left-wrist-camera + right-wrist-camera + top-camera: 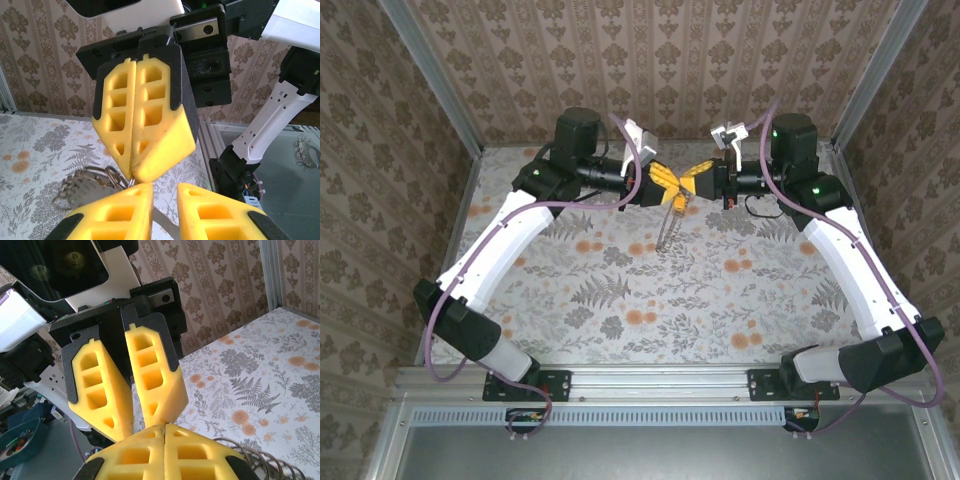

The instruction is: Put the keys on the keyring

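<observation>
Yellow-fingered right gripper (131,174): pressed together, apparently nipping the keyring (666,228) hanging upper centre of top view | left gripper (165,189): narrowly parted (pinching anything? cannot tell) | step: threading | next: you line key to keyring slowly.

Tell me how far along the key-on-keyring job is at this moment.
Done: the keyring is off the table, dangling between the two claws. In hand: the right claw is shut, apparently pinching the chain's top. The left claw meets it tip to tip, fingers slightly apart. Left: the key itself is not discernible, so threading it on cannot be confirmed and is probably not yet done.
</observation>
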Action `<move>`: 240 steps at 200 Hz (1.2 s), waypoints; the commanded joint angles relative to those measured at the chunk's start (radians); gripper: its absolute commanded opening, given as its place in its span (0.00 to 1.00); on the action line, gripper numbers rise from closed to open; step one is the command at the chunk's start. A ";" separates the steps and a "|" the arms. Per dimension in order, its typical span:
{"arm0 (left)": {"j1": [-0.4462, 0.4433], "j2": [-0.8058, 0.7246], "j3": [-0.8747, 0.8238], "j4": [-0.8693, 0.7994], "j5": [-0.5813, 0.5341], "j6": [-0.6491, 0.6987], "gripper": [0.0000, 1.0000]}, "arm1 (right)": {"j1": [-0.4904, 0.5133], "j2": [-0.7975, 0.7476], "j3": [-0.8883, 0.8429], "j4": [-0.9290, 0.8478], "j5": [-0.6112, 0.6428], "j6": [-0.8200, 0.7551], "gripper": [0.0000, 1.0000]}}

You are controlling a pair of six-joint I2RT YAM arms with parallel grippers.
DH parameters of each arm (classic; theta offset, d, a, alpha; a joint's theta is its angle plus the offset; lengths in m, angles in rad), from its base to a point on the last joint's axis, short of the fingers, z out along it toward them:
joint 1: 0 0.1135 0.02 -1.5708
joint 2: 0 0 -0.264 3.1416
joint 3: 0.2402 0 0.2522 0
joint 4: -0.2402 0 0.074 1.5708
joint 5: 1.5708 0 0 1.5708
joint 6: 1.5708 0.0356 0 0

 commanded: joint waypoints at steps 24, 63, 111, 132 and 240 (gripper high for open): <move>-0.002 0.026 0.040 -0.034 0.019 0.029 0.17 | 0.011 -0.004 0.041 0.013 -0.011 0.000 0.00; -0.014 0.030 0.042 -0.016 0.017 0.021 0.12 | 0.013 -0.002 0.040 0.011 -0.011 -0.001 0.00; -0.036 0.035 0.050 0.001 0.022 0.015 0.04 | 0.014 -0.003 0.037 0.009 -0.006 -0.006 0.00; -0.043 0.037 0.053 0.001 0.022 0.015 0.00 | 0.014 -0.006 0.041 0.010 -0.006 -0.006 0.00; -0.046 -0.004 0.002 0.044 -0.022 0.002 0.00 | 0.008 -0.044 0.043 0.013 0.024 -0.003 0.00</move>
